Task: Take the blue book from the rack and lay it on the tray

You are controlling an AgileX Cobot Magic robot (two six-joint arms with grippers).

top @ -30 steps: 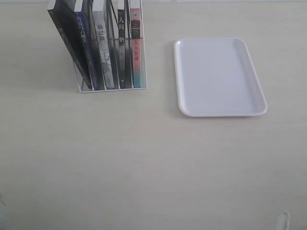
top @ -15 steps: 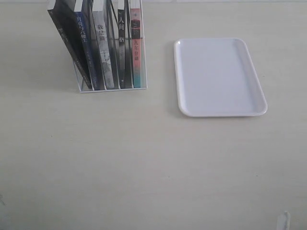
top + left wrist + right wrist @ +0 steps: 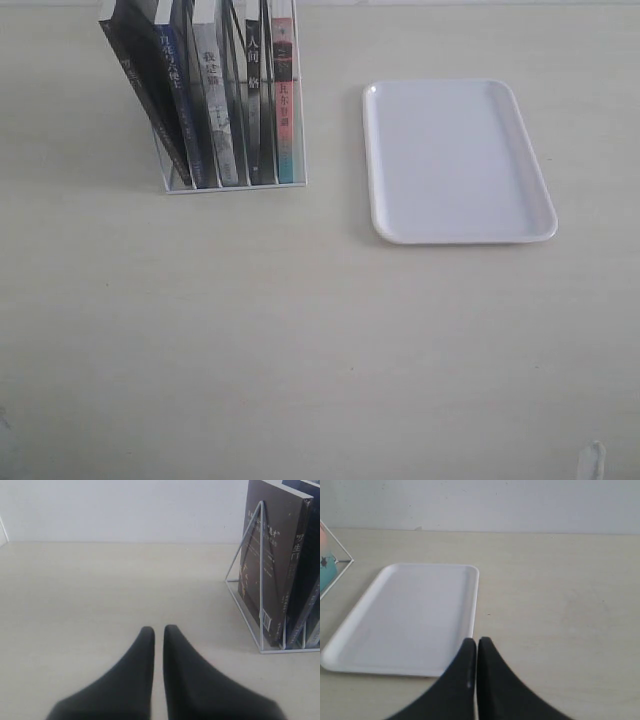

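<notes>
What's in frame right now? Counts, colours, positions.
blue book: 1, dark blue spine, in the rack, leaning
black-cover book: 1, rack's left end, leaning
grey-spined book: 1, mid rack
black-spined book: 1, right of it
pink-and-teal-spined book: 1, rack's right end
rack: 1, white wire, far left of table
tray: 1, white, right of rack, bare
table: 1, pale beige
left gripper: black, shut, well short of rack
right gripper: black, shut, well short of tray

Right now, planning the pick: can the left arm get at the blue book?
Probably yes: bare table lies between the left gripper and the rack. The blue book stands with a black book close beside it, so only its top looks graspable.
</notes>
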